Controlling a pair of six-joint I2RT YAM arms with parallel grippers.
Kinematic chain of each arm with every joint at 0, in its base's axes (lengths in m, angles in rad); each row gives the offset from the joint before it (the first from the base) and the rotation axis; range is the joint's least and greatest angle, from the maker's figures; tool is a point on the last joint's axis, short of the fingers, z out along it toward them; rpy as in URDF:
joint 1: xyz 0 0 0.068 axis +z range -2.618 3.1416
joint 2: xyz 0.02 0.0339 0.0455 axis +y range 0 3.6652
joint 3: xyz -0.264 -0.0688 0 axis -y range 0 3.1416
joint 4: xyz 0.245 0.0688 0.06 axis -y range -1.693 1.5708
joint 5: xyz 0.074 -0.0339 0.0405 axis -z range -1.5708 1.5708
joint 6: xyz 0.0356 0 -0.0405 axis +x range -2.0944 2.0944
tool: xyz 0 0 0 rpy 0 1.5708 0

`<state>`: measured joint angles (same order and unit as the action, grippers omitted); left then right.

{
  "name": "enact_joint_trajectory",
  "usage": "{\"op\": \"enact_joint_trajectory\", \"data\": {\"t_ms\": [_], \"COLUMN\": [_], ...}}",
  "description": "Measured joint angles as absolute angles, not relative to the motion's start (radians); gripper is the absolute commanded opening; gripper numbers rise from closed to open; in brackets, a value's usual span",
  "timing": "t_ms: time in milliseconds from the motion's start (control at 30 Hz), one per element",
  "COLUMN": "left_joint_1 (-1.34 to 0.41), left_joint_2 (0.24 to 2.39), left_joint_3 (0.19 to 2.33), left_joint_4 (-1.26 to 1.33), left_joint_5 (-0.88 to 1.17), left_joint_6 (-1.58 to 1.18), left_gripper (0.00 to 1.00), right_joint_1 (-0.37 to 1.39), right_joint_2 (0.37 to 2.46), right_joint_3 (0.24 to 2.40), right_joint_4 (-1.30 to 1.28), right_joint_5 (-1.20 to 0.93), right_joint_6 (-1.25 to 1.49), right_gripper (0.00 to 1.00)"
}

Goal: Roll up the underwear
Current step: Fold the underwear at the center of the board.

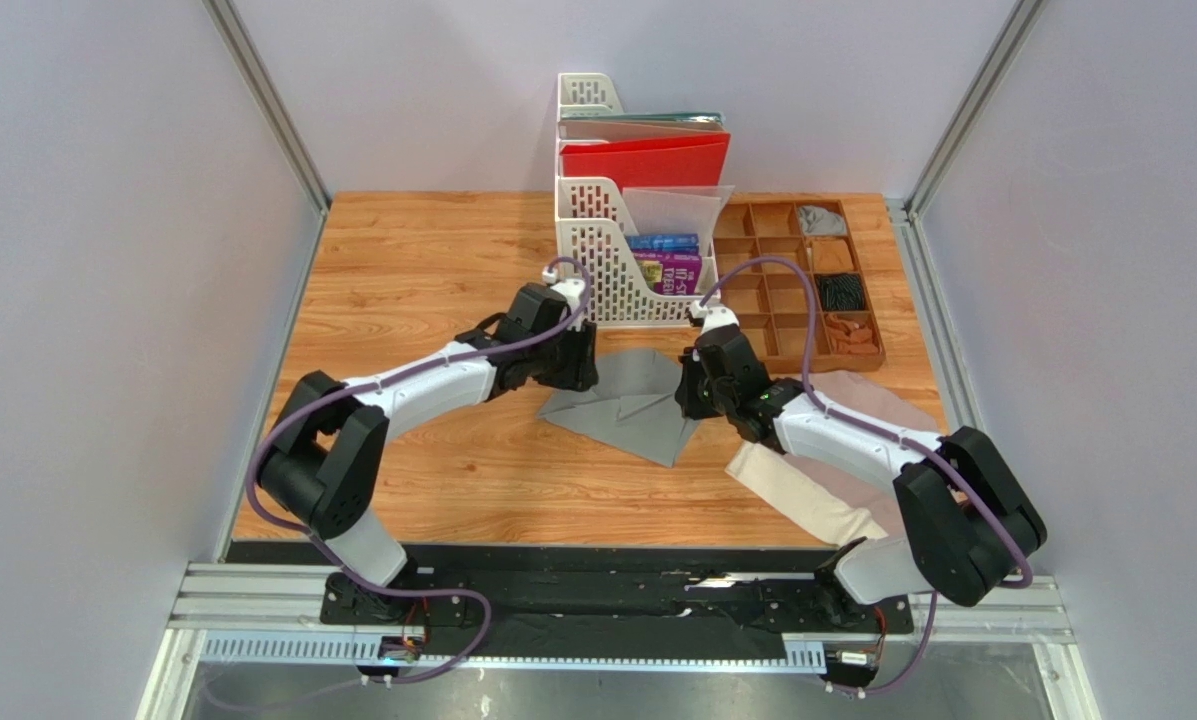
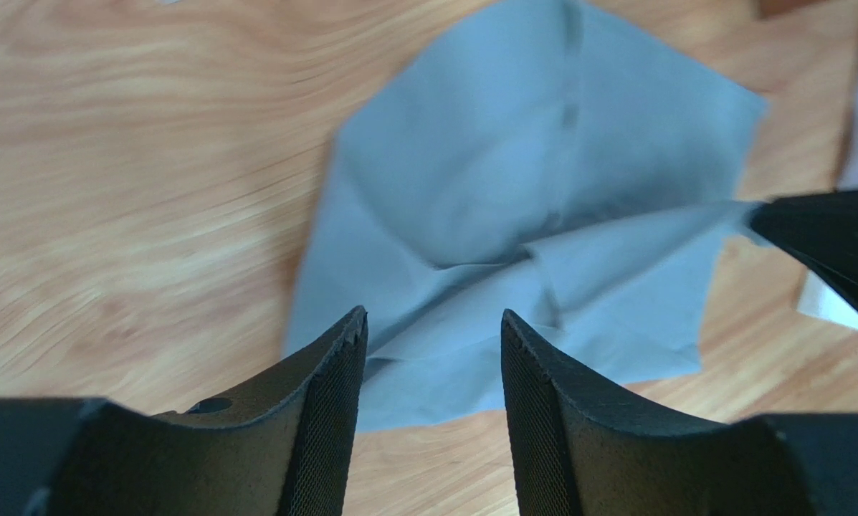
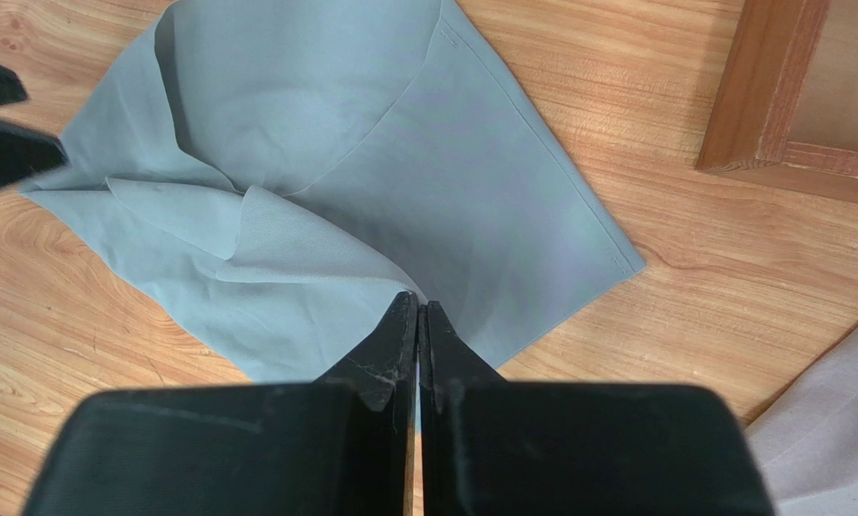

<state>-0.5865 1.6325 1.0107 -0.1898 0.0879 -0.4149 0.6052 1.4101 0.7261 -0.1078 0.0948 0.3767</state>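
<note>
The grey underwear [image 1: 637,402] lies crumpled in the middle of the bench [image 1: 409,285], between the two claws. The right claw [image 3: 417,303] is pressed together on a raised fold at its right side. The left claw [image 2: 433,328] hangs with its fingers apart over the garment's left edge. The pinkish-beige underwear [image 1: 782,488] lies flat, partly under the right arm [image 1: 860,443].

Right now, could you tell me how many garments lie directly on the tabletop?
3: grey underwear mid-table between the arms; beige underwear near right, partly hidden under the right arm; cream one beside it.
</note>
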Motion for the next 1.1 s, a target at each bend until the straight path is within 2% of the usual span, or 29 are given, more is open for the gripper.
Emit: {"op": "enact_joint_trajectory", "data": {"t_ms": [167,400,700,1100], "left_joint_1": [-0.678,-0.717,-0.773,-0.803], "left_joint_2": [1.633,1.690,1.749,1.760], "left_joint_3": [0.990,0.967,0.939,0.939], "left_joint_4": [-0.066,0.045,0.072,0.058], "left_joint_5": [0.142,0.213,0.195,0.098], "left_joint_6": [-0.344,-0.326,-0.308,-0.278], "left_gripper": [0.55,0.55,0.55,0.47], "right_joint_1": [0.605,0.599,0.590,0.583], "right_joint_2": [1.414,1.416,1.420,1.420], "right_joint_3": [0.726,0.717,0.715,0.711], "right_joint_4": [-0.108,-0.109,-0.107,-0.107], "right_joint_5": [0.091,0.084,0.070,0.058], "right_joint_6": [0.377,0.378,0.386,0.393], "right_gripper": [0.00,0.00,0.00,0.00]}}
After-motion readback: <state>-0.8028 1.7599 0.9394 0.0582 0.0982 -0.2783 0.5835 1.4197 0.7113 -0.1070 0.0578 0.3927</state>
